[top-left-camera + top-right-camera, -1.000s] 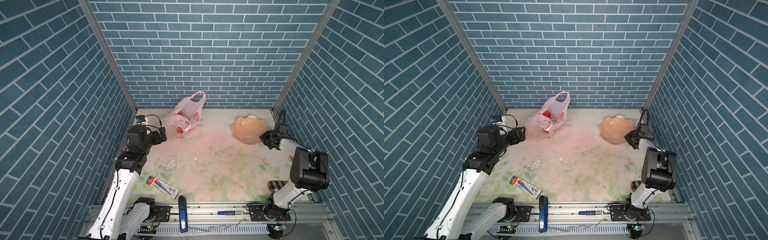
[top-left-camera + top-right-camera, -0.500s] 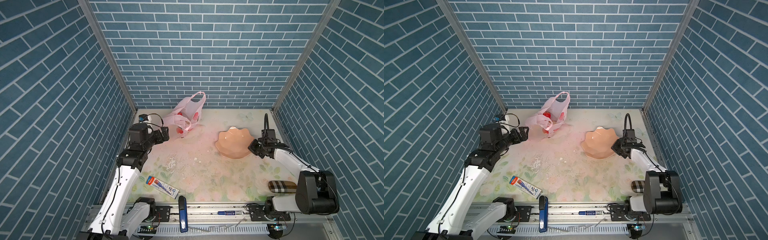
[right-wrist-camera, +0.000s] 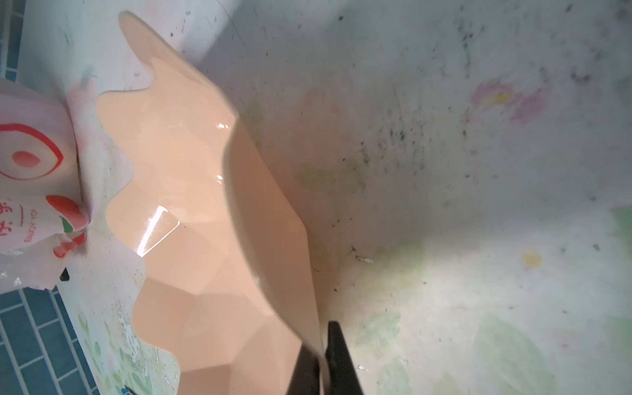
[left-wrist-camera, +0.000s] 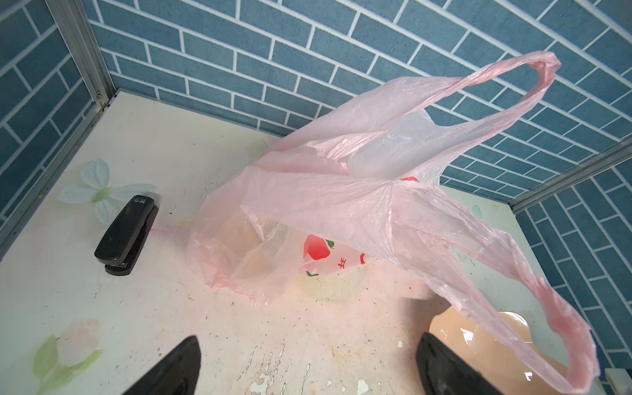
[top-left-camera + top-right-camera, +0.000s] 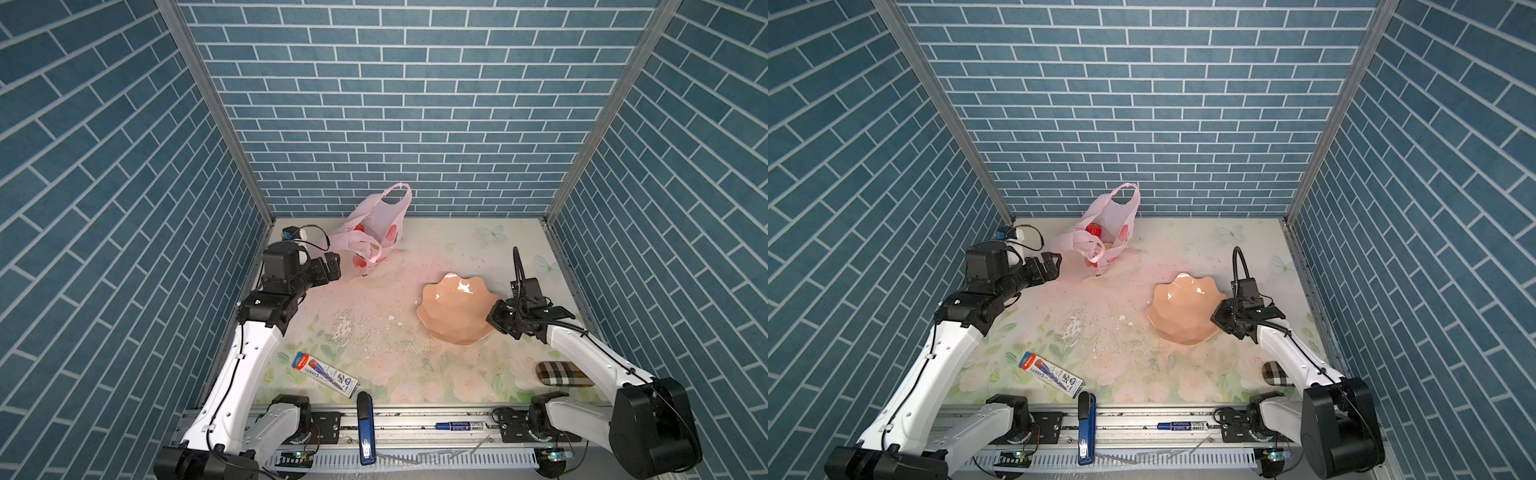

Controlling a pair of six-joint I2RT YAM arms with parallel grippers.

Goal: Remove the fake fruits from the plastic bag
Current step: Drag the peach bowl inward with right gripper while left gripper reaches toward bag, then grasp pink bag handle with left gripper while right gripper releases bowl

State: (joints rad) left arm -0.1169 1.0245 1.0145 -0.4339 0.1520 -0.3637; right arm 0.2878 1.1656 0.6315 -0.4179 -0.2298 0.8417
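The plastic bag (image 5: pixel 376 232) sits at the back of the table (image 5: pixel 457 249), left of middle, near the wall (image 5: pixel 415 124). It is thin, crinkly, translucent pink with red fruit prints. It stands roughly upright, mouth gaping upward, one handle (image 5: pixel 402 193) raised. A red fruit (image 5: pixel 1093 229) shows inside. The left gripper (image 5: pixel 334 266) hovers just beside it, jaws wide. The right gripper (image 5: pixel 495 322) pinches the rim of the peach plate (image 5: pixel 449 305).

You'll see a peach plate (image 5: pixel 451 309) right of centre. Blue stapler (image 5: pixel 365 428) and marker (image 5: pixel 459 425) lie bottom centre.
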